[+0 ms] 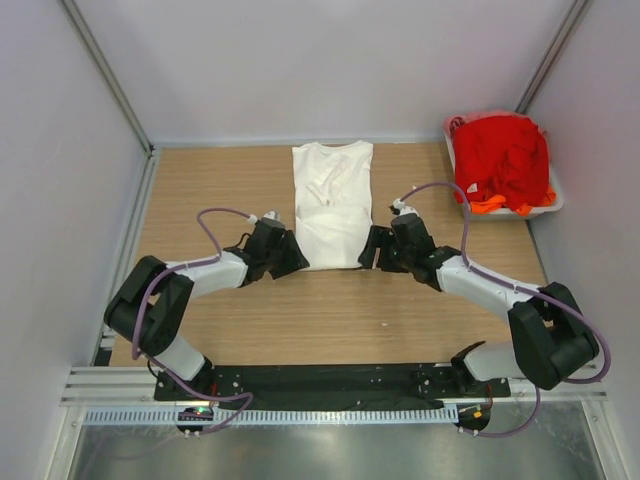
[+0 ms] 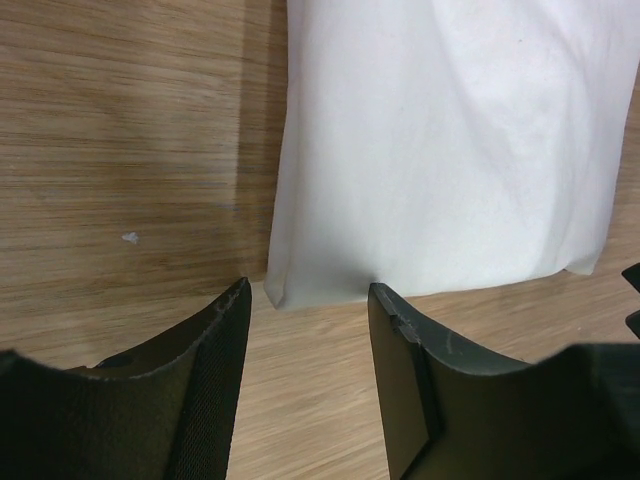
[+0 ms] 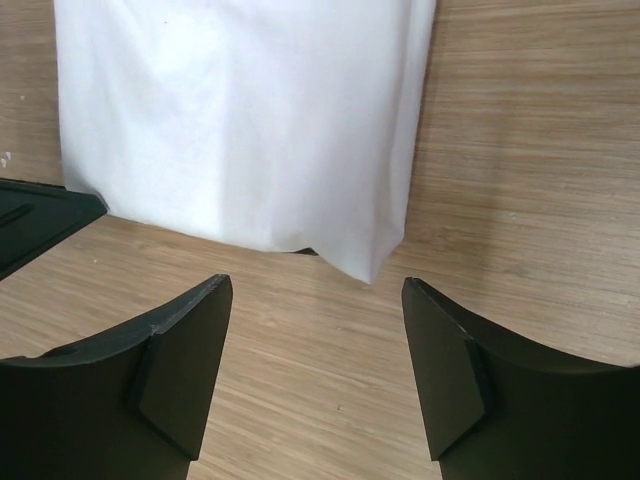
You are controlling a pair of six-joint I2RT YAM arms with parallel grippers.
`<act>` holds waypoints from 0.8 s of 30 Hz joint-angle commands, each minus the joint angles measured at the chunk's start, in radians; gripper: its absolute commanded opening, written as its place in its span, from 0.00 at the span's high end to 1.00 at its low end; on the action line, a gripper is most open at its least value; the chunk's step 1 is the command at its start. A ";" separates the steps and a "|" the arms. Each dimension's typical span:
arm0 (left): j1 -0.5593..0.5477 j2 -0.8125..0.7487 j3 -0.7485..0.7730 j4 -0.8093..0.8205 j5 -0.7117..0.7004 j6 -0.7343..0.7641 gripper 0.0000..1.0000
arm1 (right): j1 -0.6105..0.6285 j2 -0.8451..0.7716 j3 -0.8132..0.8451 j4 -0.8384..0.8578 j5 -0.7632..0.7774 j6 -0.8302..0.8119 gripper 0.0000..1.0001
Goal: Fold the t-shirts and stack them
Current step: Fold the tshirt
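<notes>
**Both tools open at the white shirt's near corners**

The left tool (image 2: 308, 300) is released, its jaws partly apart and holding nothing. The near left corner of the folded plain white cloth t-shirt (image 2: 440, 150) lies right at its tips. The right tool (image 3: 315, 295) is spread wider, also empty, with the shirt's near right corner just ahead. Both arms reach low and inward over the wooden desk (image 1: 220, 190), elbows outward. The white shirt lies flat mid-desk, collar at the far side. Bright red and orange cloth t-shirts (image 1: 505, 155) sit heaped in a pale plastic tub (image 1: 553, 207) at the far right.
</notes>
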 commanded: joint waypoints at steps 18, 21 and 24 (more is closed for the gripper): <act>0.004 -0.085 -0.011 -0.020 -0.052 0.018 0.49 | -0.054 0.162 -0.072 0.199 -0.079 0.032 0.70; 0.004 -0.088 -0.012 -0.020 -0.065 0.023 0.49 | -0.055 0.147 -0.086 0.194 -0.078 0.030 0.73; 0.004 -0.076 -0.011 -0.020 -0.063 0.023 0.50 | -0.055 0.139 -0.092 0.189 -0.084 0.027 0.78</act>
